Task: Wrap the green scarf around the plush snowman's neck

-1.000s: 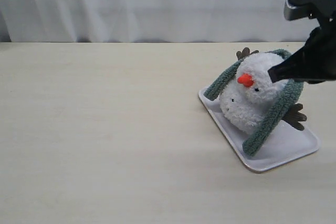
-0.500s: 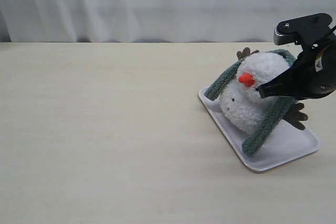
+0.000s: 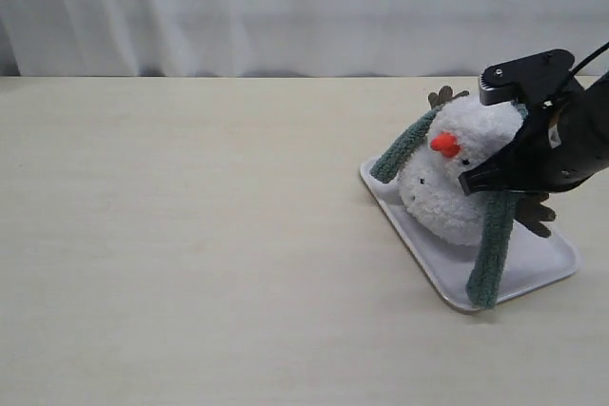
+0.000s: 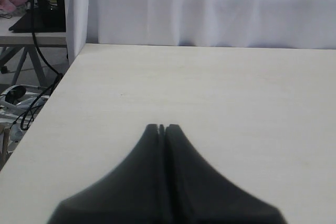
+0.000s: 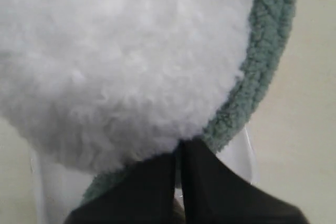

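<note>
The plush snowman (image 3: 452, 183) leans on a white tray (image 3: 542, 263), orange nose facing left. The green scarf (image 3: 490, 249) runs behind its neck; one end lies down the snowman's left side, the other hangs past my right gripper (image 3: 466, 183) to the tray's front edge. In the right wrist view the right gripper (image 5: 178, 142) is shut, tips pressed where the scarf (image 5: 262, 72) meets the snowman's white fluff (image 5: 121, 56). The left gripper (image 4: 163, 127) is shut and empty over bare table, and is out of the exterior view.
Brown twig arms (image 3: 535, 211) stick out behind the snowman. The tray sits at the right of a pale wooden table (image 3: 190, 235). A white curtain (image 3: 285, 7) closes the back. The table's edge and a side desk with cables (image 4: 31, 51) show in the left wrist view.
My right gripper has come down and leftward from beside the head to the snowman's front side. The scarf's right end swung from lying diagonally to hanging nearly straight down.
</note>
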Motion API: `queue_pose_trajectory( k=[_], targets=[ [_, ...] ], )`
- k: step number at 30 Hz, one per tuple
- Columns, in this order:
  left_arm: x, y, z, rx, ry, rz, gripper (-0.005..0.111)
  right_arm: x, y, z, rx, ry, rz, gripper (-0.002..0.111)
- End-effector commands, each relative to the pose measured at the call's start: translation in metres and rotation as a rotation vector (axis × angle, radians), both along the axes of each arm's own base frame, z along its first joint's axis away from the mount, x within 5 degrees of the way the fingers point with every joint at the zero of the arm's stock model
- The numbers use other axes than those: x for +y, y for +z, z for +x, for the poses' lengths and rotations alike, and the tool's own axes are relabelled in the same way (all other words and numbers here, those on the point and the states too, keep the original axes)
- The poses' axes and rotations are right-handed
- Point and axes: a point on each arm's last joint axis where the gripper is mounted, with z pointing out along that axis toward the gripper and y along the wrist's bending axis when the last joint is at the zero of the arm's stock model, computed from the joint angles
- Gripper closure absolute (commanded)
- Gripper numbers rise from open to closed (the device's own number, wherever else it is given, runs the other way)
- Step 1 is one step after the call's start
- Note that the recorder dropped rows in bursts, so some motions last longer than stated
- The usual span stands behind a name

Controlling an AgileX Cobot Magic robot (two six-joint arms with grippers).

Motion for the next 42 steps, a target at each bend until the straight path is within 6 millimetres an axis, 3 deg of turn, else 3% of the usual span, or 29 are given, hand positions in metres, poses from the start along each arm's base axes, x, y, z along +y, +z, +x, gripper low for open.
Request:
queue_pose_trajectory(
  k=[1,6,10,15,17,21,29,37,42],
  targets=[
    [0.000,0.000,0.000,-0.008,0.001,-0.003,0.107,-0.003,0.027,-0.010,-0.091,-0.001,0.020,0.101],
    [0.000,0.000,0.000,-0.008,0.001,-0.003,0.107,-0.004,0.057,-0.025,-0.183,0.016,0.067,0.054],
    [0.000,0.000,0.000,-0.008,0.001,-0.003,0.107,-0.002,0.069,-0.025,-0.208,0.005,0.108,0.029],
    [0.000,0.000,0.000,-0.008,0.001,-0.003,0.107,0.016,0.070,-0.003,-0.159,0.079,0.211,0.030],
    [0.000,0.000,0.000,-0.008,0.001,-0.003,0.107,0.020,0.061,0.014,-0.132,0.077,0.205,0.030],
    [0.000,0.000,0.000,-0.008,0.001,-0.003,0.107,0.022,0.040,0.025,-0.087,0.086,0.172,0.030],
    [0.000,0.000,0.000,-0.008,0.001,-0.003,0.107,0.021,0.030,0.030,-0.066,0.095,0.145,0.030],
    [0.000,0.000,0.000,-0.008,0.001,-0.003,0.107,0.016,0.053,0.024,-0.153,0.130,0.094,0.030],
    [0.000,0.000,0.000,-0.008,0.001,-0.003,0.107,0.016,0.054,0.025,-0.174,0.101,0.104,0.030]
  ],
)
